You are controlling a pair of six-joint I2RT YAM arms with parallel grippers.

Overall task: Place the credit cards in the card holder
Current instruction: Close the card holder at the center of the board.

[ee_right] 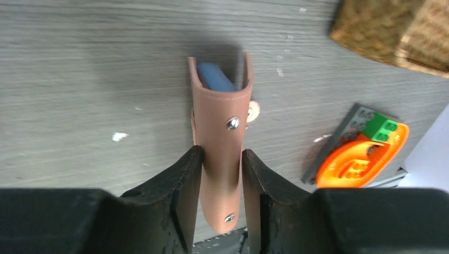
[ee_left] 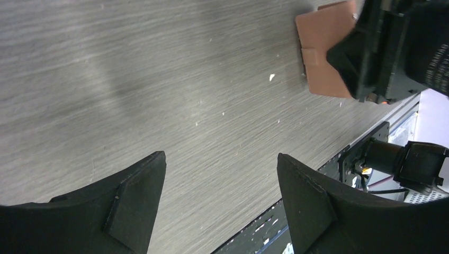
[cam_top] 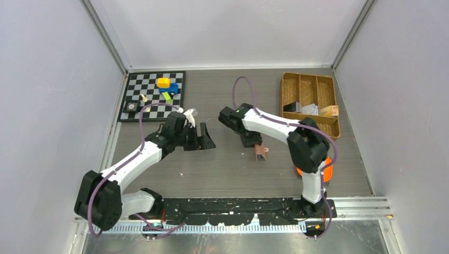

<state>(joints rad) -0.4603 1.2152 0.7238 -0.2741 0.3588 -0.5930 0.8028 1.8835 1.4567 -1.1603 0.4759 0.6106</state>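
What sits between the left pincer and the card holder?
Nothing: only bare table lies between the open left pincer and the card holder, clearest in the left wrist view.

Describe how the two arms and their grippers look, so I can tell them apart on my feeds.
The left arm and right arm match: white link shells, black joint housings, a purple cable looping along each. The left gripper and right gripper both have broad, matt black wedge fingers. A small green light shows only on the right arm.
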